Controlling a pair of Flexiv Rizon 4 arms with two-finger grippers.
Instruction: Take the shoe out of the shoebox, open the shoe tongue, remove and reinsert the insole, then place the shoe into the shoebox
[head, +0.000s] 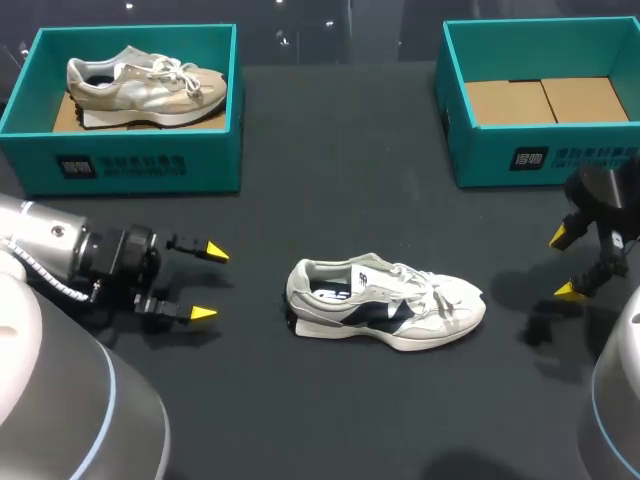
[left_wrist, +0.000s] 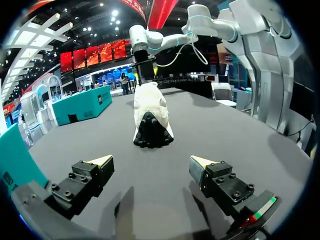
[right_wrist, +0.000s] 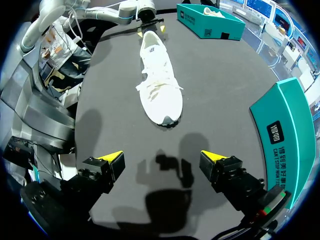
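A low-cut running shoe (head: 385, 303), white mesh and suede-like panels with navy patches and white laces, stands on its sole in the middle of a matte black table (head: 330, 190), toe to the right, outside both boxes. The inside of its collar is dark and hard to make out. At far left a teal cardboard shoebox (head: 130, 160) holds a beige shoe (head: 145, 82). At far right a second teal shoebox (head: 540, 155), its right end cut off, shows brown cardboard flaps (head: 545, 100) inside. The left gripper (head: 209, 283) lies level, left of the heel, fingers spread wide, holding nothing. The right gripper (head: 565, 264), its arm mostly cut off, points toward the toe, likewise wide and empty.
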